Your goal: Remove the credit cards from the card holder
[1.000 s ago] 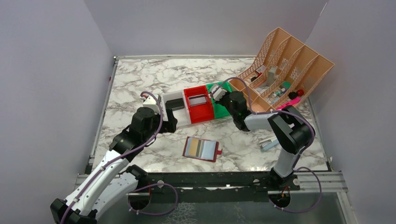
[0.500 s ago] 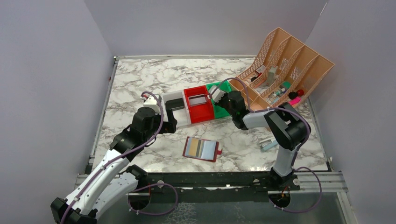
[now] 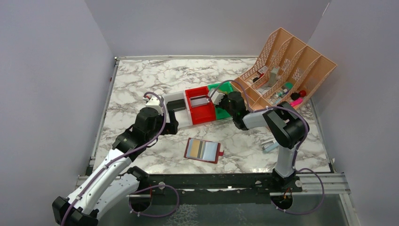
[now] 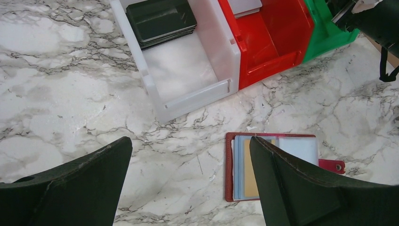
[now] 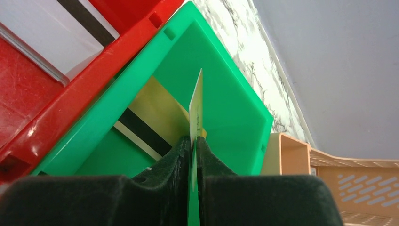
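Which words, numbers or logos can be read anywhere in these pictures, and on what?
None can be read.
The gold card in the right gripper: seen edge-on, faint marks too small to read.
The cards in the card holder: no legible print.

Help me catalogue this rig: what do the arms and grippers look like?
The left arm and right arm have white links, black joints and looping purple cables. The left gripper and right gripper have matte black wedge-shaped fingers.

Left arm point(image 3: 106, 172) and right arm point(image 3: 285, 162): white shells, black joints, thin purple cables point(image 3: 163, 123), matte black claw fingers point(image 4: 301, 188)
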Tool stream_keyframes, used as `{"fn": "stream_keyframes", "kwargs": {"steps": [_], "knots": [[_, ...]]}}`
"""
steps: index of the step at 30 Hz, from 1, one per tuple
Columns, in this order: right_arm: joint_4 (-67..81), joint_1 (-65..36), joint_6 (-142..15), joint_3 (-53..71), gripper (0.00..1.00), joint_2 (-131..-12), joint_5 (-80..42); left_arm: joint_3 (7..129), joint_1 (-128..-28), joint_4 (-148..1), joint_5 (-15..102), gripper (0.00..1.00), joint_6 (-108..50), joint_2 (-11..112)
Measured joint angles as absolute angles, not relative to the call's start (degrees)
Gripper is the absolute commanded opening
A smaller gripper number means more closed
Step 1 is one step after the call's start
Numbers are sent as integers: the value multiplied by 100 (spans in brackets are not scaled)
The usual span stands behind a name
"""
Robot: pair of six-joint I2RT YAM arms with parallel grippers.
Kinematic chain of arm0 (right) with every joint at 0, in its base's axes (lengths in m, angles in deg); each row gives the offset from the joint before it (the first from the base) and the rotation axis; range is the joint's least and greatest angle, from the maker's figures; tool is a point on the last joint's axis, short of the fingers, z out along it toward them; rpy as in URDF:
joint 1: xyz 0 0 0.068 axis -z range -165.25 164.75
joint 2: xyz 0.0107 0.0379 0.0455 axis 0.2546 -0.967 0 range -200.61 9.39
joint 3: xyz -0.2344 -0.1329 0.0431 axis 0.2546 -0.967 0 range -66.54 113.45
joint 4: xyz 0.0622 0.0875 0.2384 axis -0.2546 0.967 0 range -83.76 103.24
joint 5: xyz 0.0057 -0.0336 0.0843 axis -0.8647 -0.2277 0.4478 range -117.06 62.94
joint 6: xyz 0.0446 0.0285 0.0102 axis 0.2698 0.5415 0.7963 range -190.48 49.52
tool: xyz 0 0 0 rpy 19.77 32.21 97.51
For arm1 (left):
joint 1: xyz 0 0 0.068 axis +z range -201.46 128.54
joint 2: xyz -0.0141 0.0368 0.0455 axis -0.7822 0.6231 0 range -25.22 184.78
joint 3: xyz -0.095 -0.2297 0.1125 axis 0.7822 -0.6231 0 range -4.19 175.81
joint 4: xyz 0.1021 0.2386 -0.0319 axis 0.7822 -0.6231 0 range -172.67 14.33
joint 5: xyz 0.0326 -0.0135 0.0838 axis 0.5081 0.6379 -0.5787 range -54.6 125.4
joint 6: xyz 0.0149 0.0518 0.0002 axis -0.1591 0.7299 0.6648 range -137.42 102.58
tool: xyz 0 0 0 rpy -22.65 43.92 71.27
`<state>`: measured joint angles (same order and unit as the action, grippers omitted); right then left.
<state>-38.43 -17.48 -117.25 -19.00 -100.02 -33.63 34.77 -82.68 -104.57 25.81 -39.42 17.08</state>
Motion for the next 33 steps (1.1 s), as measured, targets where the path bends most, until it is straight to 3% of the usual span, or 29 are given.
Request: {"fn": "stream_keyframes", "kwargs": {"steps": [5, 22, 27, 33], "knots": [[-3672, -1743, -11751, -1904, 29, -10002, -3236, 3477, -8268, -10464, 2553, 99, -3942, 1776], [-3364, -1662, -11189, -1904, 31, -9761, -3125, 3477, -8268, -10516, 2544, 99, -3942, 1905], [-3001, -1662, -10125, -1902, 33, -9003, -3286, 3477, -8268, -10516, 2544, 99, -3942, 1912], [-1506, -1662, -7360, -1666, 34, -7648, -2895, 3477, -8268, -10516, 2544, 99, -3942, 1916]]}}
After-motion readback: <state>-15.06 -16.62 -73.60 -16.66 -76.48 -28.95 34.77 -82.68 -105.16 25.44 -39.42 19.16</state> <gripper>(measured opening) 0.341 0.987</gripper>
